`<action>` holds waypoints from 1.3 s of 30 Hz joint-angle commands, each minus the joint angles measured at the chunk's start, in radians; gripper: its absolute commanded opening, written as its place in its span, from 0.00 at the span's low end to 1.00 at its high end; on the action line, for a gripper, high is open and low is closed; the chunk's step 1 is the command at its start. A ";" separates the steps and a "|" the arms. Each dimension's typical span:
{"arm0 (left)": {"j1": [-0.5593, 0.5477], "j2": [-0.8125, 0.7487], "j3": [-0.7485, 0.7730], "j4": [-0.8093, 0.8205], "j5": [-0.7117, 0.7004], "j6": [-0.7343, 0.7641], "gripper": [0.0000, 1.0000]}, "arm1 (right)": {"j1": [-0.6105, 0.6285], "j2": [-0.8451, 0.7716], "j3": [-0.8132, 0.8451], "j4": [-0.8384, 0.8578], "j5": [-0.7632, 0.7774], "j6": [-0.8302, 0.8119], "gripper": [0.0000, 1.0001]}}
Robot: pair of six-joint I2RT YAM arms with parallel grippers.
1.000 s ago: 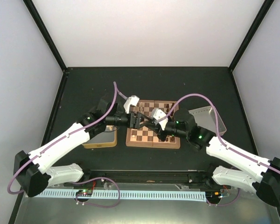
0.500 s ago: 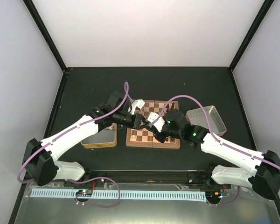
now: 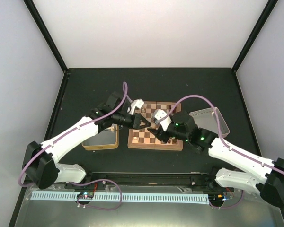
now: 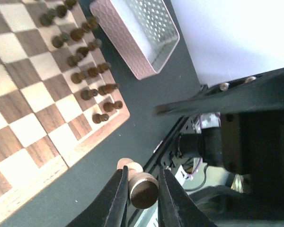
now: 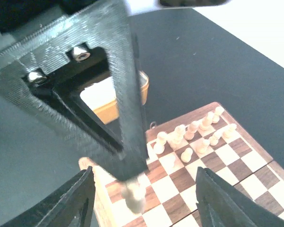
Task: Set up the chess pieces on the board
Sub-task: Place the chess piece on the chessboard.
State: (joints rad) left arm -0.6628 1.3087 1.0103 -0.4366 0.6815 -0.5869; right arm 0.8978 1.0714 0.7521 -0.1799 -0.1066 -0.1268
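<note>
The board (image 3: 169, 142) lies mid-table with both grippers over its near left part. My left gripper (image 4: 143, 178) is shut on a pale chess piece (image 4: 138, 185), which hangs base-up off the board's reddish edge (image 4: 92, 142). Dark pieces (image 4: 87, 73) stand in rows along one side of the board. In the right wrist view, pale pieces (image 5: 191, 135) fill the opposite side. My right gripper (image 5: 143, 198) is open. Its fingers stand wide on either side of the left gripper's finger and the held pale piece (image 5: 135, 197). From above, the left gripper (image 3: 146, 122) and right gripper (image 3: 156, 132) nearly touch.
A gold-tan tin (image 3: 102, 140) sits left of the board, partly under the left arm. A silver-grey tray (image 3: 209, 116) stands at the board's right, behind the right arm. Purple cables arch over both wrists. A black rail runs along the table's near edge.
The two grippers met over the board. The left gripper has shut on the pale piece and the right gripper has opened off it. The left wrist pulled back slightly.
</note>
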 commanded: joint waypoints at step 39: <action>0.166 -0.366 -0.192 0.766 0.065 -0.463 0.02 | -0.216 0.229 -0.011 1.322 -0.585 1.744 0.43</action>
State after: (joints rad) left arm -0.5034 0.9325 0.8253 0.2745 0.7223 -1.0348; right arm 0.6743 1.2980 0.6952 1.0832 -0.6582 1.6058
